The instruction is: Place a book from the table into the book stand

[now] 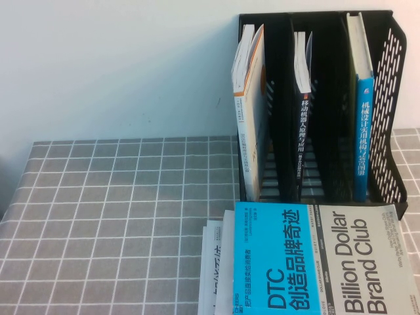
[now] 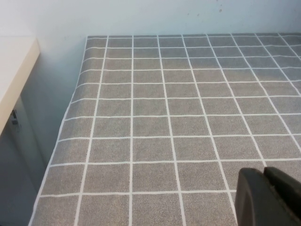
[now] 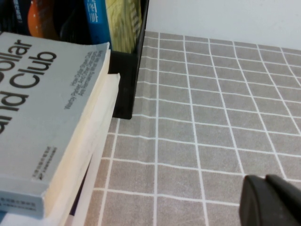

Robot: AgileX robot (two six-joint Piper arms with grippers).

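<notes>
The book (image 1: 321, 259), half blue with "DTC", half grey-white with "Billion Dollar Brand Club", lies flat on top of a pile at the table's front right, just before the book stand (image 1: 394, 98). Its grey half and page edges show in the right wrist view (image 3: 42, 113). The black stand holds one book in each of its three slots. My left gripper (image 2: 264, 175) is shut and empty above bare cloth on the table's left part. My right gripper (image 3: 265, 181) is shut and empty above the cloth, to the right of the pile. Neither gripper shows in the high view.
Under the book lie other white books (image 1: 215, 275). In the stand are a white book (image 1: 248, 85), a black-spined book (image 1: 303, 111) and a tall blue-spined book (image 1: 363, 125). The grid-cloth table (image 1: 118, 210) ends at a left edge (image 2: 61, 136), with a white shelf (image 2: 14, 70) beyond.
</notes>
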